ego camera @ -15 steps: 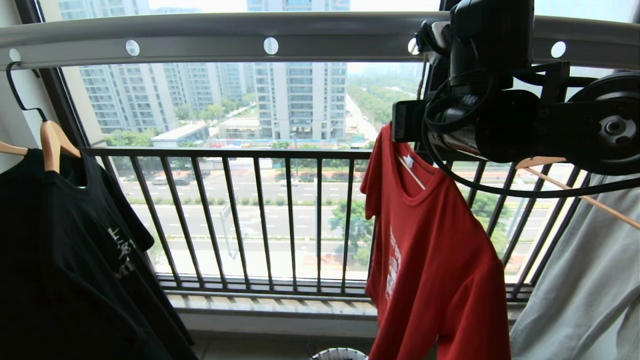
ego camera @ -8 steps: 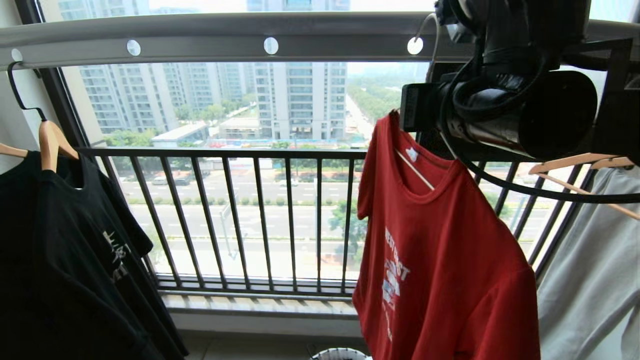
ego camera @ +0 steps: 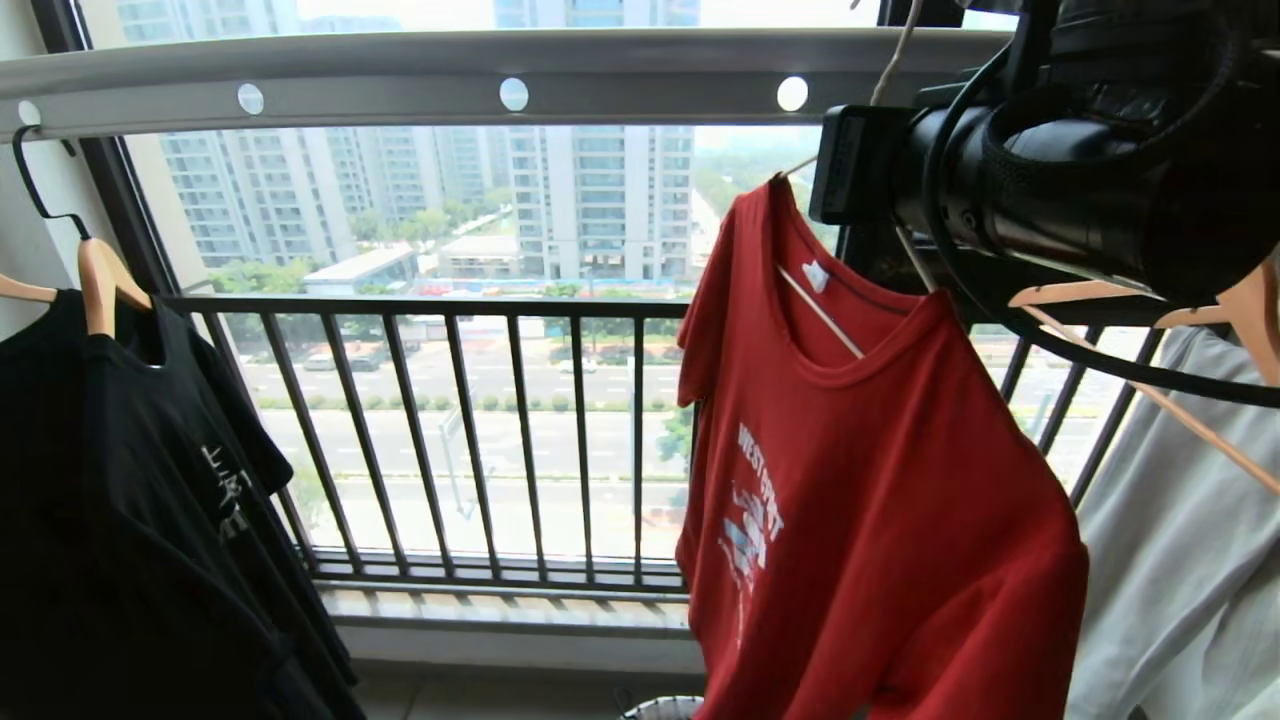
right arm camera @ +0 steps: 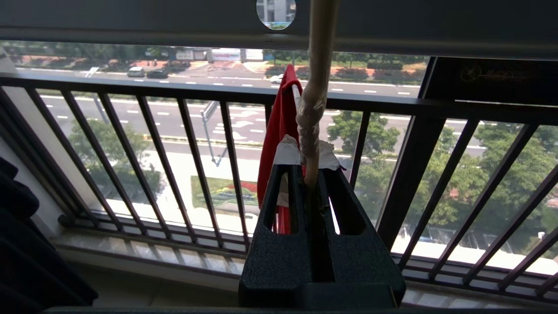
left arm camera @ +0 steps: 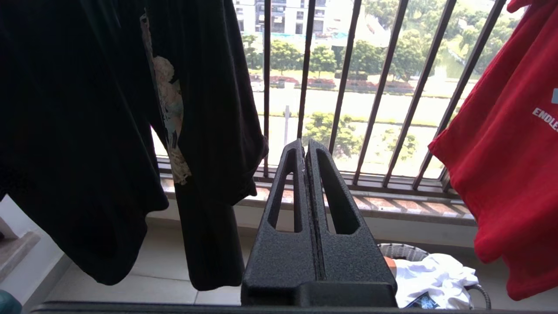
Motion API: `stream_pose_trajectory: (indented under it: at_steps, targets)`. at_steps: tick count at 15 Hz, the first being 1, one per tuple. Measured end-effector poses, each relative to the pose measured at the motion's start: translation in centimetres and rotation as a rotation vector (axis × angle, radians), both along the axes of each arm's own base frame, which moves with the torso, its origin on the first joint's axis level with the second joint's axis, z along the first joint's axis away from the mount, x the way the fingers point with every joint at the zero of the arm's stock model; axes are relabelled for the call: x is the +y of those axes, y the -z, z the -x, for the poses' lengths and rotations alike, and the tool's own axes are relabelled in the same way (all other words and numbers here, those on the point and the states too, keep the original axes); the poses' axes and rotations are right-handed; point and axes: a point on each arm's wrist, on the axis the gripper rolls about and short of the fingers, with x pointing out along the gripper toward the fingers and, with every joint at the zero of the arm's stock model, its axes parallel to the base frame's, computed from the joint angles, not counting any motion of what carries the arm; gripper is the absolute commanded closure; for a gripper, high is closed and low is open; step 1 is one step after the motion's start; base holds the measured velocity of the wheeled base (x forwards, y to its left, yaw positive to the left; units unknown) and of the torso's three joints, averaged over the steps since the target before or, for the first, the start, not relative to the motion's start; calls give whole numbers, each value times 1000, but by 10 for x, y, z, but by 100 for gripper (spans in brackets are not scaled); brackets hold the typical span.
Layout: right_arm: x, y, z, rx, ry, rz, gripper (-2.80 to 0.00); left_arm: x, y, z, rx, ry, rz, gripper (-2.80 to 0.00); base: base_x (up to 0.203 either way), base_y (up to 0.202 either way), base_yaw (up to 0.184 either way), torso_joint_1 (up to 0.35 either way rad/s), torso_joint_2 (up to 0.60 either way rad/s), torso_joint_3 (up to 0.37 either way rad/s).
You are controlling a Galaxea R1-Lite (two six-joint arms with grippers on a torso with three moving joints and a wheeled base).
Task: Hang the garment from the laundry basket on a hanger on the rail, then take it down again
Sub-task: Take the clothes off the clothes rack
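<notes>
The red garment (ego camera: 860,500) hangs on the pale wire hanger (ego camera: 822,318), right of centre below the grey rail (ego camera: 400,75). My right arm (ego camera: 1050,190) reaches up at the top right. In the right wrist view my right gripper (right arm camera: 306,163) is shut on the hanger (right arm camera: 311,113) at its twisted neck. The slim hook runs up past the rail (right arm camera: 130,19) and out of view. The garment (right arm camera: 279,131) shows edge-on behind the fingers. My left gripper (left arm camera: 305,146) is shut and empty, low, between the black shirt and the garment (left arm camera: 514,152). The laundry basket (left arm camera: 401,252) stands on the floor.
A black T-shirt (ego camera: 130,500) hangs on a wooden hanger at the left. A pale garment (ego camera: 1180,560) hangs on a wooden hanger at the right. The black window railing (ego camera: 500,440) runs behind. A white garment (left arm camera: 436,274) lies in the basket (ego camera: 660,708).
My right arm has risen, lifting the hanger and red garment up and to the left. The hook now reaches past the rail's top. The rail's holes sit slightly further left.
</notes>
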Motion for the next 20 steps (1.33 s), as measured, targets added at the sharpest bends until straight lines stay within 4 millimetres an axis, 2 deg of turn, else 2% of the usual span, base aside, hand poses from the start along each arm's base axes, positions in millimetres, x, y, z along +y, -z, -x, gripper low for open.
stream_pose_trajectory:
  at_steps: [3, 6, 8, 10, 14, 16, 20]
  targets:
    - [-9, 10, 17, 31, -48, 22, 0, 0, 0, 0, 0, 1, 0, 0, 0, 0, 0, 0, 0, 0]
    - [-24, 30, 35, 86, -120, 64, 0, 0, 0, 0, 0, 0, 0, 0, 0, 0, 0, 0, 0, 0]
    - [-36, 44, 51, 128, -261, 81, 0, 0, 0, 0, 0, 0, 0, 0, 0, 0, 0, 0, 0, 0]
    - [-46, 50, 60, 147, -394, 75, 0, 0, 0, 0, 0, 1, 0, 0, 0, 0, 0, 0, 0, 0]
    - [-62, 56, 42, 150, -508, 65, 0, 0, 0, 0, 0, 0, 0, 0, 0, 0, 0, 0, 0, 0]
    - [-68, 67, 32, 181, -547, 59, 0, 0, 0, 0, 0, 1, 0, 0, 0, 0, 0, 0, 0, 0]
    - [-64, 75, 13, 99, -570, 57, 0, 0, 0, 0, 0, 0, 0, 0, 0, 0, 0, 0, 0, 0]
